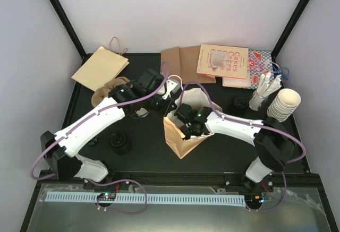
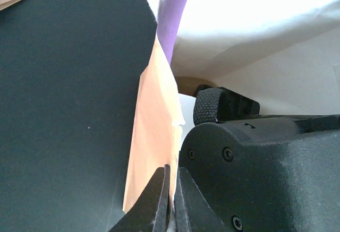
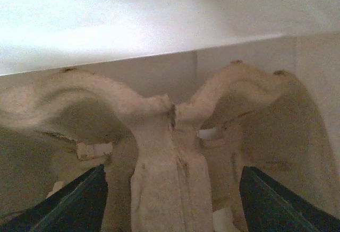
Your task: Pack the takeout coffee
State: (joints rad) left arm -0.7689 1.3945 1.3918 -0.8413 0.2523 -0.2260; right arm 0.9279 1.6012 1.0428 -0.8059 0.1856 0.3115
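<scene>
The right gripper (image 3: 171, 172) stands with its jaws well apart, one dark finger (image 3: 74, 200) at 7 o'clock and the other at 5 o'clock of its wrist view, and nothing is caught between them. Below it lies a pulp cup tray (image 3: 159, 110), its central ridge running straight up between the fingers, with pale walls rising behind at 12 o'clock. Seen from above, this gripper is sunk into the mouth of the tan paper bag (image 1: 179, 143), which stands at the middle of the table (image 1: 143, 157) with its visible tan side toward 6 o'clock. The left gripper (image 2: 171, 203) is pinched together on the bag's edge (the paper runs up from between the two fingers as a narrow tan strip), and from above it reaches the bag from 11 o'clock. The takeout coffee cannot be made out in any view: the right wrist covers the bag's mouth, and the small white patches in the tray's hollows are too little to tell what they are. Around the bag, one pile of black lids (image 1: 119, 143) sits at 8 o'clock and another (image 1: 239, 103) at 2 o'clock, near the stacks of lidless white cups (image 1: 284, 103) at 3 o'clock. A flat tan bag (image 1: 101, 67) lies at 10 o'clock, printed bags (image 1: 223, 61) at 1 o'clock, and a second pulp tray (image 1: 103, 93) shows under the left arm at 9 o'clock.
</scene>
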